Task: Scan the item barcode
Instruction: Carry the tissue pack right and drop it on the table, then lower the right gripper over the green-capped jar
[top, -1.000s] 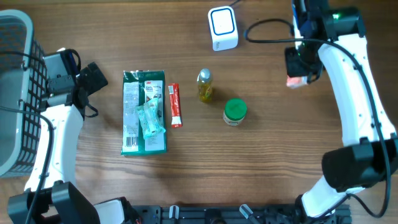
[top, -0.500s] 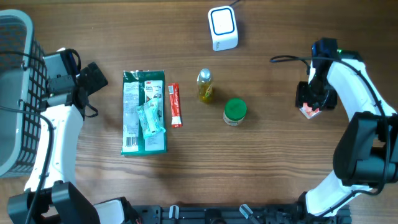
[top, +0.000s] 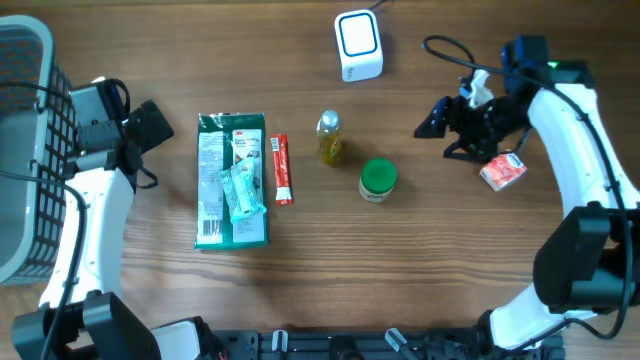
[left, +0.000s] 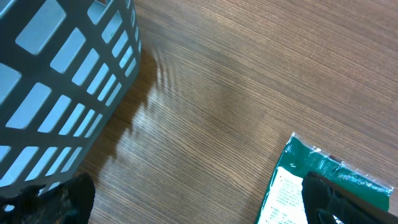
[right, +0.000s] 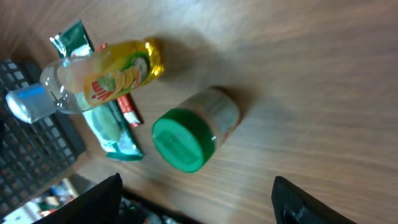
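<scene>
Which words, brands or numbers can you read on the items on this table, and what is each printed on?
No text can be read for certain.
Green packet: white panel of print, too small to read.
Red tube: white lettering, too small.
Yellow bottle: red logo, blurred.
Small red-and-white box: print too small.

a brown wooden table with fine straight grain shows in every view. the light is even and soft: the wood shows a mild sheen, and the shadows on it are faint and short. a grey plastic lattice basket stands at the table's left edge. in the left wrist view its open grid wall throws a blurred dark shadow onto the wood just beside it. a black rail runs along the table's near edge in the overhead view.
</scene>
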